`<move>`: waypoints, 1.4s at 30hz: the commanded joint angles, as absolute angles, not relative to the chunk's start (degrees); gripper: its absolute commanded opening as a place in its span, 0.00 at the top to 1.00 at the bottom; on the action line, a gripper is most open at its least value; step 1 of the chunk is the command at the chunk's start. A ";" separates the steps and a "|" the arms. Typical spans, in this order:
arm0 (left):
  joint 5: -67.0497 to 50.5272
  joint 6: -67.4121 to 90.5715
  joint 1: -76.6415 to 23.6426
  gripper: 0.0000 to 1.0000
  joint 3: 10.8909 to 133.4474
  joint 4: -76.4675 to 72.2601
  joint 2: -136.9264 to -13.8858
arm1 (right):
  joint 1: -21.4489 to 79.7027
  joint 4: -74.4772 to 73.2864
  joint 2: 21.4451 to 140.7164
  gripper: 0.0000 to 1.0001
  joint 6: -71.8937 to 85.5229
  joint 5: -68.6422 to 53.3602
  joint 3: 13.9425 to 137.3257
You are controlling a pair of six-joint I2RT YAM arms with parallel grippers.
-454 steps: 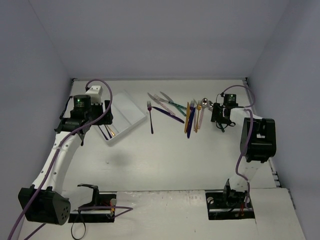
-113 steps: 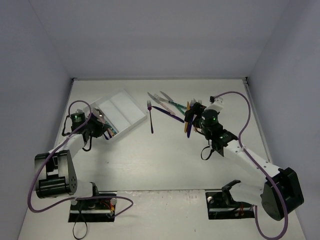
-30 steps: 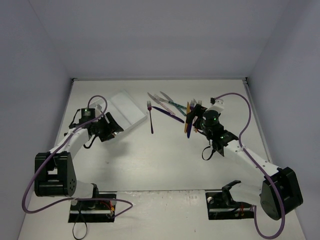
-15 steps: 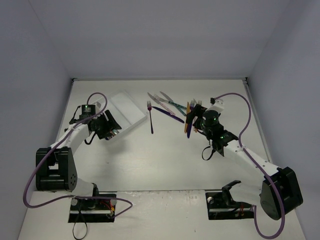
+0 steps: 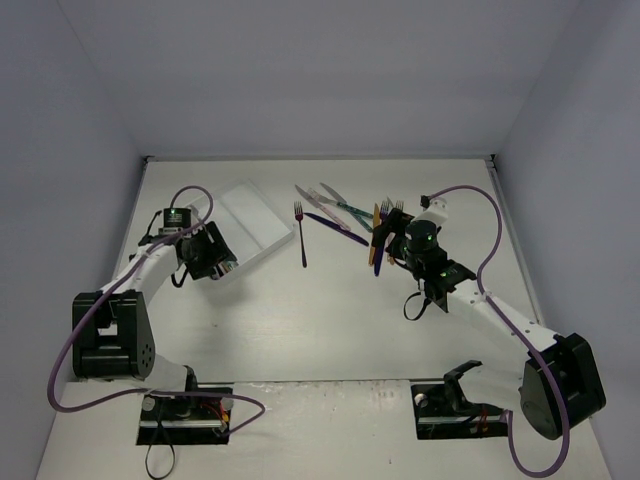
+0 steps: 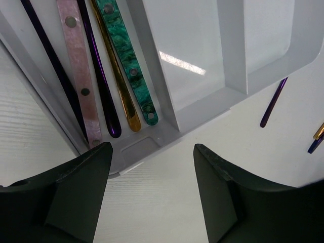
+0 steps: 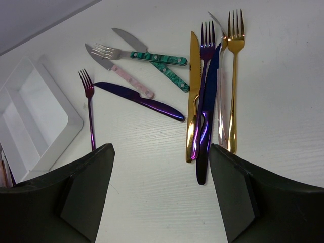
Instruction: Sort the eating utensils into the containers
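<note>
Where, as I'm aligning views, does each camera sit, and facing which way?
Top external: above and behind the bases, looking down at the white table; both arms whole.
Left wrist: on the left arm, looking down at the white three-compartment plastic tray; open left claw at bottom.
Right wrist: on the right arm, facing loose metal cutlery; open right claw at bottom.
Shared: tray and slim purple metal fork, in all.

White links and chunky black joints on the left arm [image 5: 140,272] and right arm [image 5: 500,318], a purple cable [image 5: 497,222] looping along each, a green light [image 5: 421,240] glowing at each wrist, matte black wedge-shaped fingers [image 7: 76,197].
</note>
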State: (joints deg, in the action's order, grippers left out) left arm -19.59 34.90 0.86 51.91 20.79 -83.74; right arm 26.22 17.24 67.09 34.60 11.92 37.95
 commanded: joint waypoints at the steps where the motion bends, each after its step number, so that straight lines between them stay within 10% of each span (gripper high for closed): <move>1: -17.69 31.16 -1.97 0.38 57.81 18.90 -77.95 | 25.84 19.34 66.88 0.27 33.42 12.20 38.66; 18: 9.94 27.10 -28.35 0.29 68.61 19.66 -78.63 | 25.21 15.06 67.30 0.27 22.76 14.52 41.70; 42: 17.01 33.29 -34.37 0.56 87.86 11.64 -112.88 | 24.17 12.83 62.55 0.27 25.28 13.13 37.00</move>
